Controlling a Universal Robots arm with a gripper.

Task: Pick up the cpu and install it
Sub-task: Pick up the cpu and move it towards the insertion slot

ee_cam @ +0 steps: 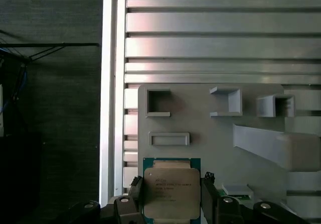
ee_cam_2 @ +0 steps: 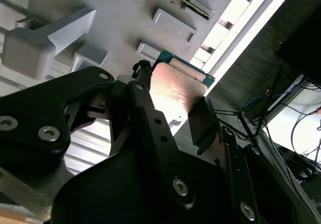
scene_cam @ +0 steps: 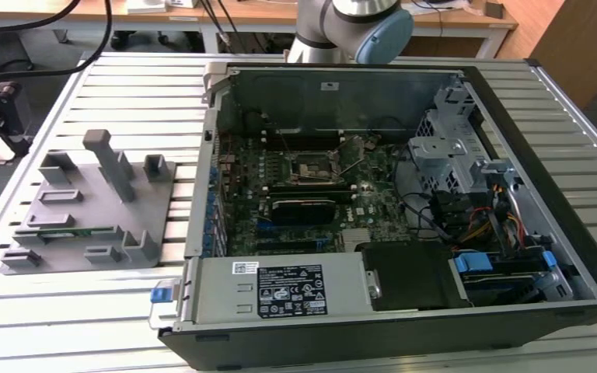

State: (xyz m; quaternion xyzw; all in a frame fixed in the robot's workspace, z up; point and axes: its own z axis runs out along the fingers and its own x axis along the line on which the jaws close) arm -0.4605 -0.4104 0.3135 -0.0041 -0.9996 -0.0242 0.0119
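The gripper [ee_cam: 172,199] points downward, its black jaws closed on opposite edges of the cpu [ee_cam: 172,189].

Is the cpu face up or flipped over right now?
Face up: the cpu, gripped at opposite edges by the tool, shows its shiny silver top in both wrist views.

A metal table [scene_cam: 143,93] of long pale slats carries two things in the exterior view. At about nine o'clock lies a flat grey plastic plate [scene_cam: 81,210] with raised blocks and pockets. From the middle out to three o'clock an open black computer case [scene_cam: 382,342] lies on its side, just beside the plate but apart from it.
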